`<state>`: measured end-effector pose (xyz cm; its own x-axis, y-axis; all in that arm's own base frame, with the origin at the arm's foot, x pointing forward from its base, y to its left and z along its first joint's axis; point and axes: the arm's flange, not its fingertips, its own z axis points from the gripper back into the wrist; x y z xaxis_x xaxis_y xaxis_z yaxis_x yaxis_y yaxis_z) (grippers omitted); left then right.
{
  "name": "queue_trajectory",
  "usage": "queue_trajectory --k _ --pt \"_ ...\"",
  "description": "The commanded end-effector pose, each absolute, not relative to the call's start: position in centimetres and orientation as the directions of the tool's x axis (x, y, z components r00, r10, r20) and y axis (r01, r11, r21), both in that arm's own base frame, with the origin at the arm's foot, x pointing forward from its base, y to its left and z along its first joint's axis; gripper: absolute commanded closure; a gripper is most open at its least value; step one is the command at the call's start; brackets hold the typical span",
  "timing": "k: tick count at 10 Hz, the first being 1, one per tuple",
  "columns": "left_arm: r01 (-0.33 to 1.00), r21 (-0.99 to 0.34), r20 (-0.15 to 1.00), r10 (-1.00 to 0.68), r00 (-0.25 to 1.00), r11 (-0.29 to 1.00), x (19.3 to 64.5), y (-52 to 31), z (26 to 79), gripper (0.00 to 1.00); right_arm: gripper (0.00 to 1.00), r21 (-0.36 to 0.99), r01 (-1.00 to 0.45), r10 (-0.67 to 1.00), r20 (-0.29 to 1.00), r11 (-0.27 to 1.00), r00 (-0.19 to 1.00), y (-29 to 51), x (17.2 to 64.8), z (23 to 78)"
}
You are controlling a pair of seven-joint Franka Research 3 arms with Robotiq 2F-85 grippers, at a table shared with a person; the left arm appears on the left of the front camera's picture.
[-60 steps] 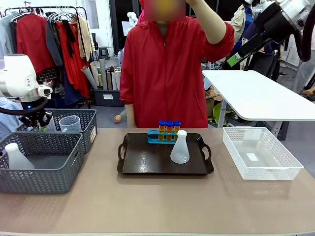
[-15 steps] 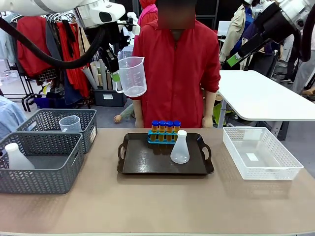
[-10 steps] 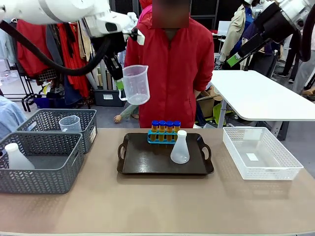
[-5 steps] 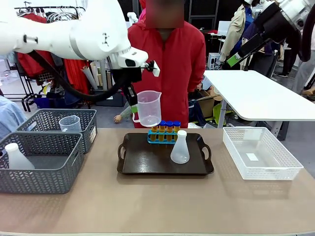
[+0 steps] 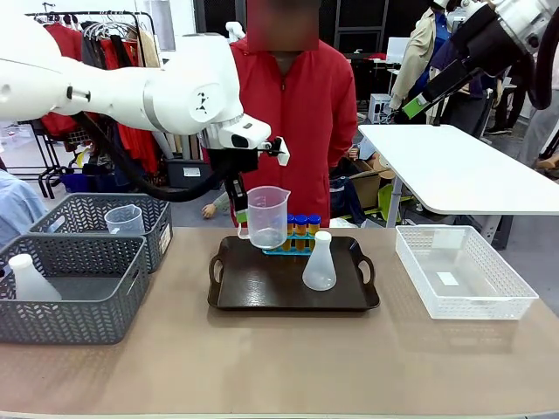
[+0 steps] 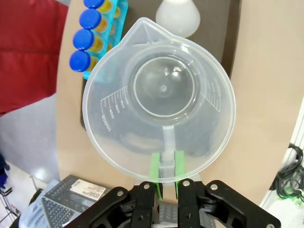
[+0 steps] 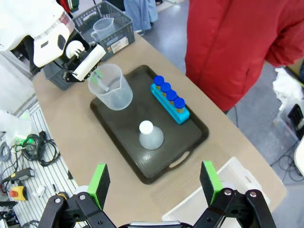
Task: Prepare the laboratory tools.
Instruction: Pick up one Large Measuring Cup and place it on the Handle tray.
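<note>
My left gripper is shut on the handle of the clear measuring beaker, which is upright low over the rear left of the dark tray. Its green pads pinch the handle, and the beaker is empty. Just behind it the blue tube rack holds orange tubes with blue caps. The white conical flask stands on the tray to the right. My right gripper hangs open high above the table, to the right of the tray, rack and flask.
Two grey baskets stand at the left: the front one holds another flask, the back one another beaker. A white mesh bin sits at the right. A person in a red jacket stands behind the tray.
My left arm has carried the beaker from low at the left up and right to the tray's rear left. The right arm has not moved.
</note>
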<state>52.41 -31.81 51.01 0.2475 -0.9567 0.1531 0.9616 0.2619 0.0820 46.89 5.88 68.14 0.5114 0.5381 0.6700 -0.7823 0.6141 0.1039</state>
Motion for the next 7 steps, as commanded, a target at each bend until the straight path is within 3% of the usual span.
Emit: queue_trajectory --k 1,2,3,7 --pt "0.959 0.106 0.176 -0.954 0.241 0.262 52.1 -30.9 51.2 1.0 0.0 0.111 -0.783 0.531 0.677 0.612 0.51 5.9 46.8 68.2" --pt "0.951 0.108 0.206 -0.942 0.265 0.291 51.9 -30.2 53.2 1.0 0.0 0.111 -0.783 0.531 0.677 0.612 0.51 5.9 46.8 68.2" --pt "0.961 0.083 0.154 -0.956 0.25 0.265 52.5 -31.7 50.8 1.0 0.0 0.111 -0.783 0.531 0.677 0.612 0.51 5.9 46.8 68.2" --pt "0.962 0.058 0.153 -0.954 0.257 0.268 53.6 -32.1 50.3 1.0 0.0 0.111 -0.783 0.531 0.677 0.612 0.51 5.9 46.8 68.2"
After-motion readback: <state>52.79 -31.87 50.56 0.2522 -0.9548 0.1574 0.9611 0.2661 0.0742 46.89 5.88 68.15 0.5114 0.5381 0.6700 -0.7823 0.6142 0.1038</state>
